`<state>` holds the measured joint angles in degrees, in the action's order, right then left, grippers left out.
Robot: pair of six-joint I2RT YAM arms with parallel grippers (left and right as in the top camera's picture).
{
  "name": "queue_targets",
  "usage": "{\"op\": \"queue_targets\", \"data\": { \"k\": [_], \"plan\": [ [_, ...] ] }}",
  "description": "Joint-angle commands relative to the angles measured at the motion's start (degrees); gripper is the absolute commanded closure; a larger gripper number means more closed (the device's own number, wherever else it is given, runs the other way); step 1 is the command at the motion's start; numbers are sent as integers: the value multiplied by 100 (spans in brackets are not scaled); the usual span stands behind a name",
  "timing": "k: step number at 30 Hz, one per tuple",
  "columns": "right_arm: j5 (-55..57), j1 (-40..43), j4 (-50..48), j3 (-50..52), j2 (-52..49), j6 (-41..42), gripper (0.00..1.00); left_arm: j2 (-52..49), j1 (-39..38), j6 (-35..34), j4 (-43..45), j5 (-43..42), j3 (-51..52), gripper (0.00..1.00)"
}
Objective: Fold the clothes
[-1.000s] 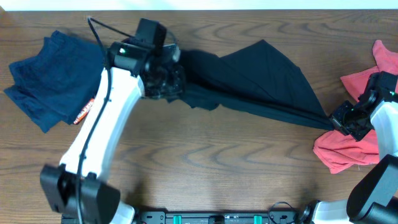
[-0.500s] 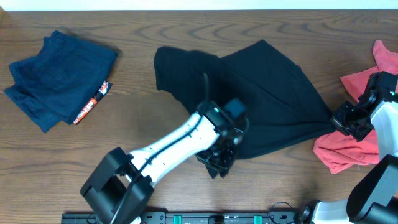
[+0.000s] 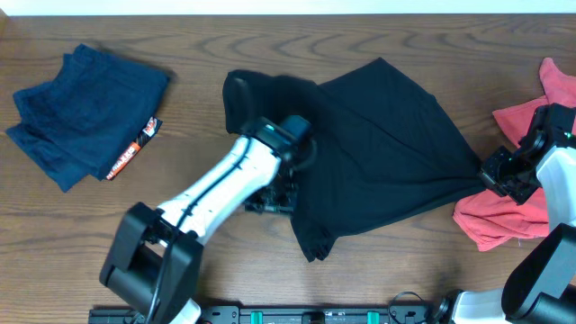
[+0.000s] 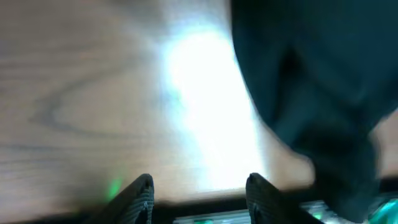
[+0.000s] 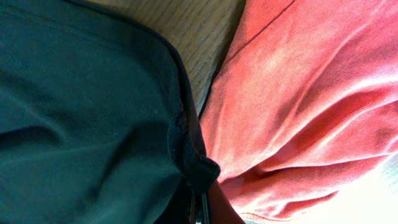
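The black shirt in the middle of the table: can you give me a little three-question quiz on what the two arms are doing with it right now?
1. True or false: the left gripper clamps the black T-shirt.
2. What does the right gripper pinch? A the navy one; B the black T-shirt; C nothing.
3. Fill in: the navy garment lies on the ___ arm's side.
Key: 1 false; 2 B; 3 left.

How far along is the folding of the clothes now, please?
Done: the navy garment lies folded at the left. In hand: the black T-shirt lies loosely spread; the right gripper pinches its corner, and the left gripper is open beside it. Left: folding that shirt and the crumpled red garment.
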<state>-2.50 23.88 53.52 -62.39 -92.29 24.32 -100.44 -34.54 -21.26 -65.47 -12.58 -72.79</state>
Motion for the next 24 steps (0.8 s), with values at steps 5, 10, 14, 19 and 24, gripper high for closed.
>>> {"op": "queue_targets", "data": {
  "k": [5, 10, 14, 19, 24],
  "plan": [
    [125, -4, 7, -11, 15, -129, 99, 101, 68, -800, 1307, -1683, 1091, 41],
    [120, 48, 13, -11, 15, -168, 99, 101, 55, -1102, 2181, -2367, 1707, 33],
    [118, 55, 37, -11, 15, -168, 99, 101, 7, -1147, 2861, -2496, 2020, 32],
    [120, 55, 94, -11, 15, -168, 99, 98, -31, -1204, 3069, -2490, 2135, 66],
    [122, 55, 96, -11, 15, -170, 99, 101, 122, -1123, 3121, -2404, 2111, 94]
  ]
}}
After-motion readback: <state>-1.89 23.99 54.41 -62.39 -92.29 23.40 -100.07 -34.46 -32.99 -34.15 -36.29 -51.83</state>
